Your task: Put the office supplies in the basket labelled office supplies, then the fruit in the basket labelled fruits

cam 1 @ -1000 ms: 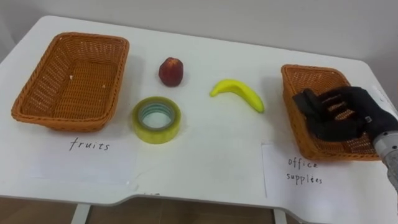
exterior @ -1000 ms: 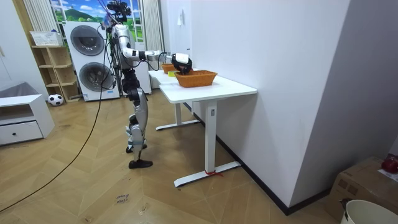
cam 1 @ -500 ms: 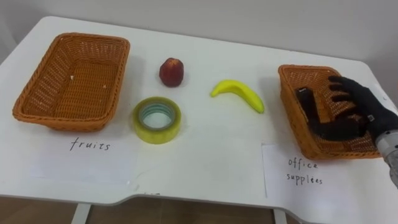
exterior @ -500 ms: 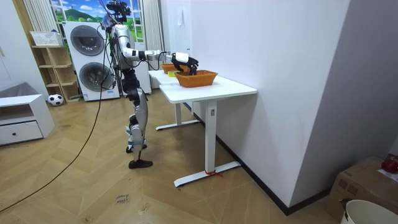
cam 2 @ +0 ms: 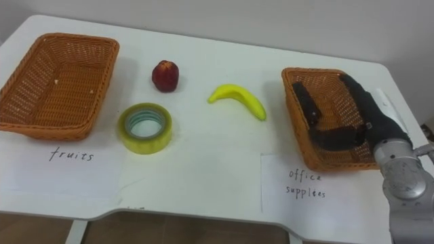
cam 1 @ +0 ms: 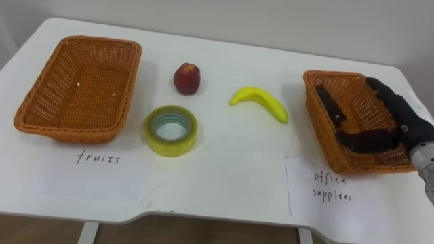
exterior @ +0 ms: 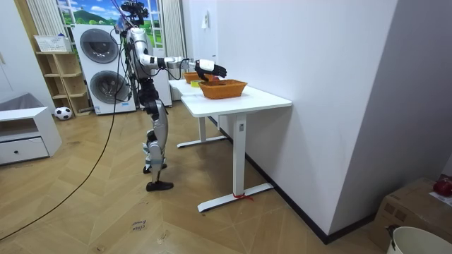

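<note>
My right hand hovers over the right side of the office-supplies basket, fingers straight and thumb stretched out, holding nothing. A black oblong object lies inside that basket along its left wall, apart from the hand. On the white table sit a red apple, a yellow banana and a yellow roll of tape. The fruits basket at the far left holds nothing. In the room view the robot stands at the table's long front side with its right hand reaching over the near basket.
Paper labels lie in front of each basket: one for fruits, one for office supplies. The table's front edge runs close below them. Behind the robot in the room view stand washing machines and a low white drawer unit.
My right hand's fingers have straightened from a curl round the black object. The object now lies in the office-supplies basket, and the hand has drawn a little to the right.
</note>
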